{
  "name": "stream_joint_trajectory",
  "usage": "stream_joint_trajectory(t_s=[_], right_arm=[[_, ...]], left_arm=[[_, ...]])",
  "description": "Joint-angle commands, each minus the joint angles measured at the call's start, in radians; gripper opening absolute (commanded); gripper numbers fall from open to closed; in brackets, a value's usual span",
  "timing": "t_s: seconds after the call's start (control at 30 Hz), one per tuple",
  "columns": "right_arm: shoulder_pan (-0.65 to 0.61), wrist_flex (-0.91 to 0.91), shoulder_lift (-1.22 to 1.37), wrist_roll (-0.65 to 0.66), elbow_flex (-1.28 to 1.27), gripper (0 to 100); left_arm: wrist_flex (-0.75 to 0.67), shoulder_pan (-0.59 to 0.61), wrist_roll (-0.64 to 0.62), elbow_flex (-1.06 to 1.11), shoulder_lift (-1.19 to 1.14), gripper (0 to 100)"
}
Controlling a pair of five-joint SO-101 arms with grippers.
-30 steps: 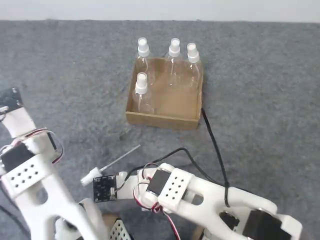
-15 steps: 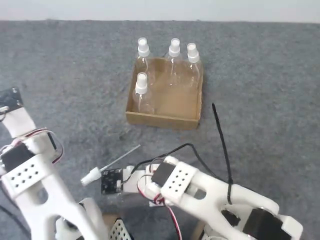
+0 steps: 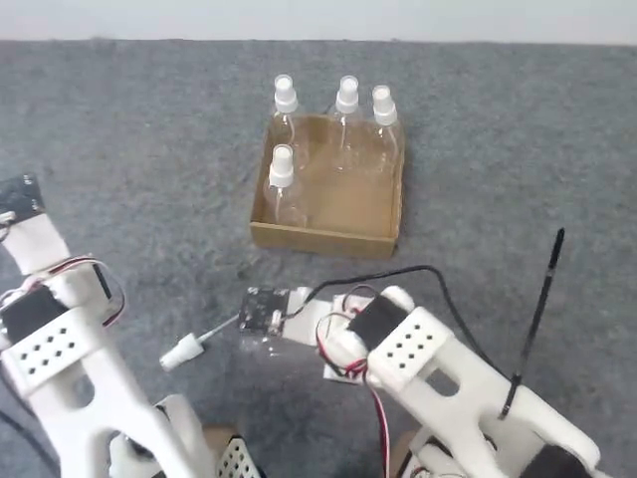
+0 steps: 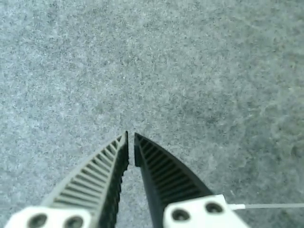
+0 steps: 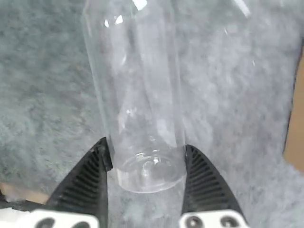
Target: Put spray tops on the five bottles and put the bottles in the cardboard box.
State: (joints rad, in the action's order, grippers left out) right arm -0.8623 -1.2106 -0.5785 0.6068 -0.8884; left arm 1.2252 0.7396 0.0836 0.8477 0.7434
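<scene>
High view. One cardboard box sits upper centre of the frame on grey carpet. Four capped bottles stand inside it, each with a white spray top. Three are along the far wall and one is by the near left wall. One loose spray top lies on the carpet at lower left of centre. Its thin dip tube points up and right toward my right arm. That arm comes in from the lower right corner, its small camera board just beside the tube's end. My left arm stands at the lower left edge, well apart from the box.

Left wrist view. My left claw is clenched, the two ribbed jaws meeting tip to tip with nothing between them, over bare carpet. One thin white rod pokes in at the lower right edge.

Right wrist view. My right claw is grasping one bare bottle, clear plastic. The round base sits between the two black ribbed fingers, one pressed against each side. The bottle's body runs away toward the frame's top edge, where its neck end is cut off. A strip of cardboard, the box wall, shows at the right edge.

Count: five bottles, four boxed, one in my grip, and one spray top loose.
</scene>
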Motion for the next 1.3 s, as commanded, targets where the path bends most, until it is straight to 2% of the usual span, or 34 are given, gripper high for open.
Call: stream_joint_trajectory(t_s=[0.0, 0.37, 0.6, 0.7, 0.83, 1.07, 1.27], right_arm=[[0.073, -0.015, -0.05, 0.009, 0.037, 0.9], [0.093, -0.019, -0.05, 0.009, 0.037, 1.5], [0.088, -0.058, -0.05, 0.009, 0.035, 19.5], [0.088, -0.058, -0.059, 0.009, 0.035, 24.1], [0.07, -0.048, -0.061, 0.014, 0.041, 24.8], [-0.074, -0.031, -0.061, 0.017, 0.041, 24.7], [-0.102, 0.047, -0.048, 0.003, 0.041, 24.7]], left_arm=[[-0.029, 0.005, -0.005, -0.004, 0.038, 2], [-0.031, 0.005, -0.005, -0.004, 0.038, 2], [-0.032, 0.005, -0.005, -0.004, 0.038, 2], [-0.032, 0.005, -0.005, -0.004, 0.038, 2], [-0.032, 0.005, -0.005, -0.004, 0.038, 2], [-0.032, 0.005, -0.005, -0.004, 0.038, 2], [-0.032, 0.005, -0.005, -0.004, 0.038, 2]])
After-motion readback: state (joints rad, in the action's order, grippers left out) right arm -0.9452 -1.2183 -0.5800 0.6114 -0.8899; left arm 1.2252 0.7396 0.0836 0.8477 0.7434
